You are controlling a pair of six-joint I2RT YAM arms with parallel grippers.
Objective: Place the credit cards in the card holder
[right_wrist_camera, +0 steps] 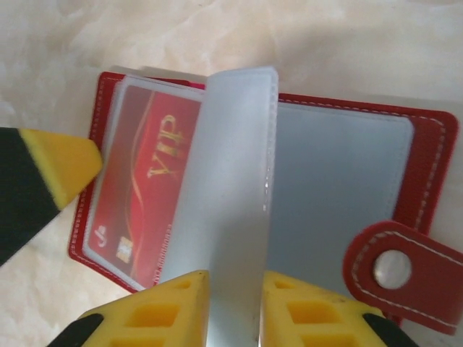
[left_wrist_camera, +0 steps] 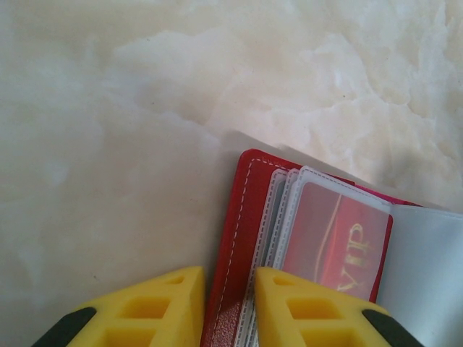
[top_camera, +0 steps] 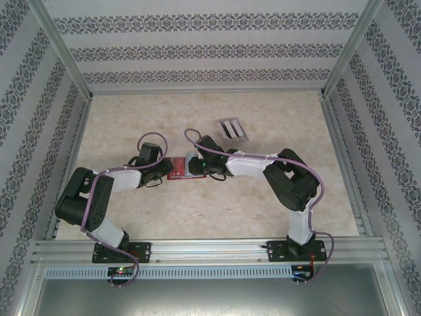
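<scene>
The red card holder [top_camera: 177,167] lies open on the table between both arms. A red VIP credit card [right_wrist_camera: 141,188] sits in a clear pocket on its left side. My left gripper [left_wrist_camera: 230,278] is part open around the card holder's [left_wrist_camera: 246,217] left cover edge, next to the same red card [left_wrist_camera: 340,242]. My right gripper [right_wrist_camera: 235,278] is part open around a grey inner pocket leaf [right_wrist_camera: 231,181], which stands upright above the holder [right_wrist_camera: 430,166]. The snap tab [right_wrist_camera: 405,267] hangs at the right. The left fingertip [right_wrist_camera: 61,166] shows beside the card. Other credit cards are out of view.
A light grey slotted stand [top_camera: 231,129] lies on the marble tabletop [top_camera: 131,125] behind the right arm. Patterned walls and metal rails enclose the table on three sides.
</scene>
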